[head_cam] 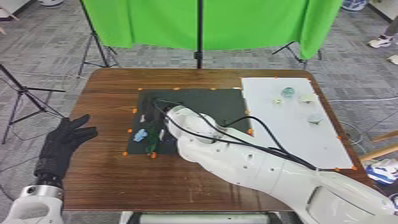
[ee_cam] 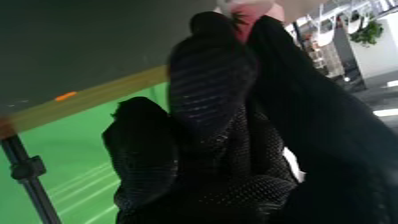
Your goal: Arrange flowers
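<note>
Your right hand (ee_cam: 244, 155) pinches a flower (ee_cam: 251, 22) between its fingers over the dark mat (head_cam: 222, 102), a tip hold likely meant to spare the bloom, pink with white and a dark green fleck; your left hand (head_cam: 64, 139), fingers loosely spread, hangs aside, presumably leaving working room

Green curtain (head_cam: 258, 22) hung at twelve o'clock, black upright pole (head_cam: 200, 30) against it. Black tripod (head_cam: 95, 36) noted at eleven o'clock; black stand (head_cam: 18, 82) between nine and ten. Floor: grey patterned carpet (head_cam: 355, 65). Brown wooden desk (head_cam: 107, 185) central. Wooden legs (head_cam: 384, 136) between three and four o'clock. Right wrist view records a leafy plant (ee_cam: 367, 33) and bright light patches.
</note>
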Motion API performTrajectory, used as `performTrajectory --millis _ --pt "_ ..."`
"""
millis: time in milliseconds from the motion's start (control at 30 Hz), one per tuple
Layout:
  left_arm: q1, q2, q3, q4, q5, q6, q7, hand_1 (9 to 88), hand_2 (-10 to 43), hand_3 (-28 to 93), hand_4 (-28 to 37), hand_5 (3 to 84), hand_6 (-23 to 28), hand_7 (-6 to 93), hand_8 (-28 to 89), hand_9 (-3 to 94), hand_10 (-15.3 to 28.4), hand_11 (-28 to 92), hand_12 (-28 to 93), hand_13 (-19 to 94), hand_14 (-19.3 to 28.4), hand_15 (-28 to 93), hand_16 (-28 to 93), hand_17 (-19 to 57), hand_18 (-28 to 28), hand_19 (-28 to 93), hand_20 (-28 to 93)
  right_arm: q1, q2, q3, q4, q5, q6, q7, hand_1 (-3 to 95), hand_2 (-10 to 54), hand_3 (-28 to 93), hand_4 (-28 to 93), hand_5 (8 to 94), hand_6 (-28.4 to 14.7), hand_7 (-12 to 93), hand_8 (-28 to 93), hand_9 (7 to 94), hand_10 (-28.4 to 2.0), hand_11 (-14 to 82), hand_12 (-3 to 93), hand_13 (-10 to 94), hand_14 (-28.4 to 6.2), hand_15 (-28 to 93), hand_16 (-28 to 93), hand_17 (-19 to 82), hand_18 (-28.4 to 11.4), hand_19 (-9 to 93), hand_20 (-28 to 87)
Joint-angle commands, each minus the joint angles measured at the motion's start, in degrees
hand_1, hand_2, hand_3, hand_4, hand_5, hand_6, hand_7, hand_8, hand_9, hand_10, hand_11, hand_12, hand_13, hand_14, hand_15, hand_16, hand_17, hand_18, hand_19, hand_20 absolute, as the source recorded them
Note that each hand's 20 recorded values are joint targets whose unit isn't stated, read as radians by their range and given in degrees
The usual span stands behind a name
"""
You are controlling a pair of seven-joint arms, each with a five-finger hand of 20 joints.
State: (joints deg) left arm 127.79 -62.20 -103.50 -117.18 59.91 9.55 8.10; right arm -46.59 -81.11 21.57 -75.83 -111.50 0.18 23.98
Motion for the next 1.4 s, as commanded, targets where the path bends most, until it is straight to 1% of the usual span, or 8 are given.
performTrajectory --millis 33,433,633,733,933,1067,1233,1400 --pt "0.3 -0.03 0.02 0.48 -0.09 -0.93 -0.87 15.6 29.6 56 -28.3 45.4 8.5 6.9 -6 49.9 17.4 18 8 41 20.3 21 -4 11.1 14.3 18 17 0.2 0.5 0.4 -1.2 -0.4 -1.4 0.9 49.4 -9.5 68 -17 61.2 1.4 18 -11 75.0 -14.4 12.6 15.8 90 -2.5 52 34 61 -11.8 93 45" --pt "1.7 -0.65 -0.9 -0.41 0.03 -0.39 -0.75 15.9 29.2 56 -28.3 45.2 8.3 7.0 -6 49.8 17.3 18 8 41 20.3 21 -4 11.1 14.4 18 17 2.4 3.8 1.9 -5.2 -2.7 -5.7 3.2 45.9 -9.5 67 -16 55.9 1.5 16 -11 72.9 -15.8 11.2 15.3 90 -2.9 48 33 61 -12.8 93 44" --pt "3.9 -1.23 -2.26 -1.61 0.0 0.44 -1.09 16.0 29.1 56 -28.3 45.2 8.2 7.1 -6 49.9 17.3 18 8 41 20.3 21 -4 11.0 14.3 18 16 3.9 11.9 5.7 -14.7 -6.8 -5.1 2.5 44.2 -9.5 66 -16 53.1 0.8 14 -11 69.9 -15.8 10.6 15.5 90 -3.5 47 34 60 -13.7 93 43" --pt "4.2 -1.47 -2.46 -1.81 0.09 0.51 -0.91 16.1 29.1 56 -28.3 45.3 8.2 7.1 -6 49.9 17.3 18 8 41 20.4 21 -4 11.0 14.4 18 17 2.8 17.4 10.6 -20.8 -8.0 -4.4 2.6 42.2 -9.5 66 -15 50.5 -0.9 12 -9 66.5 -16.0 10.6 16.8 87 -5.2 48 34 56 -15.6 93 44" --pt "5.7 -2.01 -3.34 -2.64 0.24 0.91 -1.0 16.2 29.1 56 -28.3 45.3 8.2 7.1 -6 49.9 17.3 18 8 41 20.4 21 -4 11.0 14.4 18 17 -2.5 26.2 22.6 -28.4 -6.8 -5.9 3.4 38.1 -9.5 65 -15 48.3 -3.1 9 -7 61.6 -17.4 9.2 18.5 81 -7.8 50 33 52 -17.3 92 45" --pt "5.8 -2.24 -3.29 -2.76 0.26 0.89 -0.92 16.1 29.1 56 -28.3 45.3 8.3 7.0 -6 49.9 17.3 18 8 41 20.4 21 -4 11.0 14.4 18 17 -8.7 32.4 29.8 -31.9 -7.5 -6.0 5.1 36.1 -9.5 63 -14 48.3 -3.6 9 -7 60.2 -18.1 8.6 19.0 80 -9.0 50 33 51 -17.9 92 45" --pt "6.1 -2.57 -3.49 -2.99 0.46 1.02 -1.19 16.1 29.2 56 -28.3 45.3 8.3 7.0 -6 49.8 17.3 18 8 41 20.3 21 -4 11.0 14.4 18 17 -15.2 38.1 34.1 -31.1 -8.6 -6.2 8.2 34.8 -9.5 63 -13 48.5 -3.7 8 -6 60.6 -18.8 10.2 20.6 79 -9.1 51 32 50 -18.1 92 45" --pt "6.2 -2.58 -3.66 -3.08 0.48 0.89 -1.4 16.4 29.2 56 -28.3 45.3 8.4 6.9 -6 49.8 17.2 18 8 41 20.3 21 -4 11.0 14.4 18 17 -22.5 41.5 38.5 -29.3 -11.1 -7.0 11.2 34.5 -9.5 63 -13 49.1 -2.8 8 -6 61.5 -18.9 16.8 25.3 79 -9.3 55 32 51 -18.3 92 45"
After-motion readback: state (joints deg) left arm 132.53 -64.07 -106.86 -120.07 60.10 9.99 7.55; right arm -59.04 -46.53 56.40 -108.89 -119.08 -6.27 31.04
